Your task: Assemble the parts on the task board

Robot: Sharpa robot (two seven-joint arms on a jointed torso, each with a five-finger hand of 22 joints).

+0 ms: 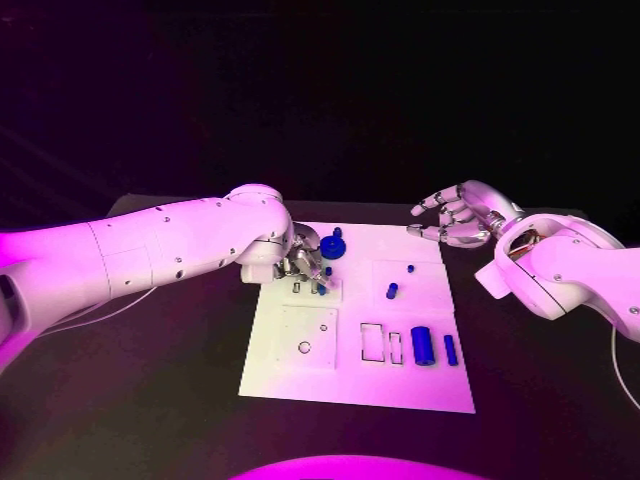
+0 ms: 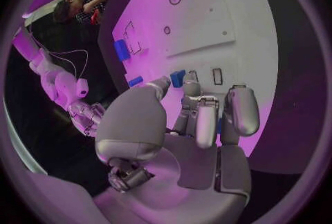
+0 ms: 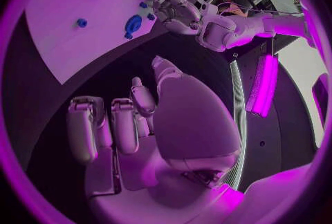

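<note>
Task board: white rectangular plate (image 1: 361, 375) lying flat in the middle of the black table (image 1: 147, 400), with outlined slots and round holes on its face.
Raised panel: white square block (image 1: 303, 335) on the board's left half, near the robot, with small round holes in it.
Blue parts at the far left: a round flat blue piece with a knob (image 1: 332, 246) standing near the board's far edge, just beside the left hand.
Small blue peg: short blue piece (image 1: 392, 291) standing alone near the middle of the board.
Blue cylinder: thick blue round piece (image 1: 423, 345) lying on the board's right side, close to the rectangular slot outlines.
Slim blue bar: narrow blue piece (image 1: 450, 349) lying just beside the cylinder, toward the board's right edge.
Left hand: silver many-fingered hand (image 1: 300, 266) over the far left part of the board, fingers pointing down at it. In the left wrist view the fingers (image 2: 206, 121) are bent together and a small blue part (image 2: 177, 78) sits at the tips of the thumb and a finger; whether it is truly pinched or only touched I cannot tell.
Right hand: silver many-fingered hand (image 1: 457, 217) raised beyond the board's far right corner, over the table and apart from every part. Its fingers (image 3: 104, 127) are loosely curved and spread, holding nothing.
Table: black surface around the board on all sides.
</note>
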